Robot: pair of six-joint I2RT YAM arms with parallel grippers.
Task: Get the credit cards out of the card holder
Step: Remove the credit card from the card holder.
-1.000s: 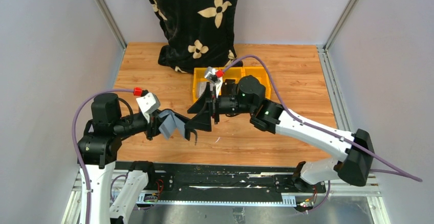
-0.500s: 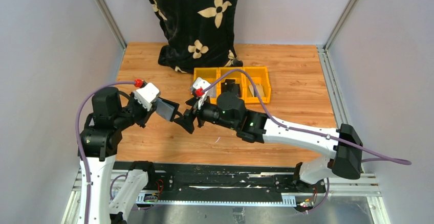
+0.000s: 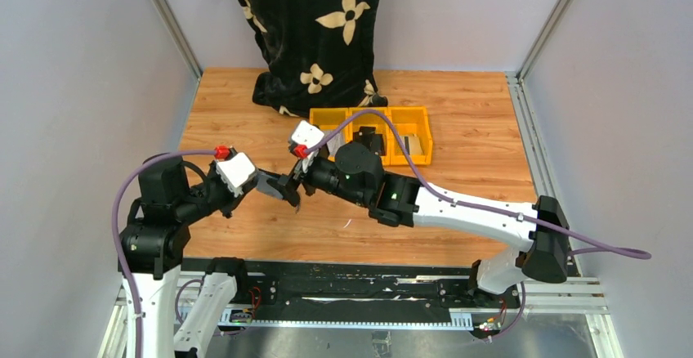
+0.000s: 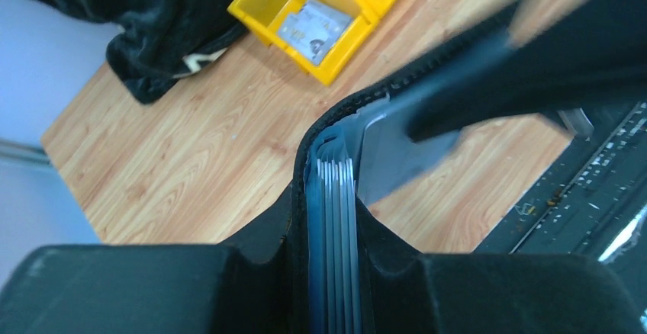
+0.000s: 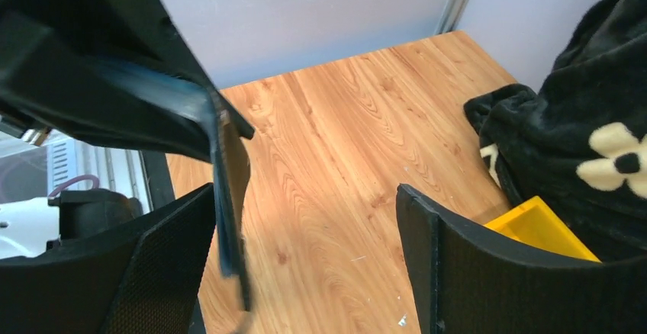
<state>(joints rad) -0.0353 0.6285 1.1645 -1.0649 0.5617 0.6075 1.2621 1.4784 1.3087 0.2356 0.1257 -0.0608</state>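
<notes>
My left gripper [image 3: 260,182] is shut on the black card holder [image 3: 276,186] and holds it above the table. In the left wrist view my fingers [image 4: 152,288] pinch the card holder [image 4: 336,197] edge-on, showing its grey-blue slot stripes; I cannot tell whether cards sit in the slots. My right gripper [image 3: 289,190] is open right at the holder's free end. In the right wrist view the holder's flap [image 5: 229,197] hangs just inside my left finger [image 5: 152,273], untouched. A silvery-grey credit card [image 4: 314,29] lies in a yellow bin. A pale beige card [image 3: 413,144] lies in the right bin.
Three joined yellow bins [image 3: 409,117] stand at the back middle; the middle one holds a small black slab [image 3: 368,139]. A black cloth with cream flowers [image 3: 310,31] hangs behind them. A black rail [image 3: 327,280] runs along the near edge.
My right gripper has shifted slightly left at the holder's end. The left gripper has shifted the holder, which has gone from spread open to nearly folded.
</notes>
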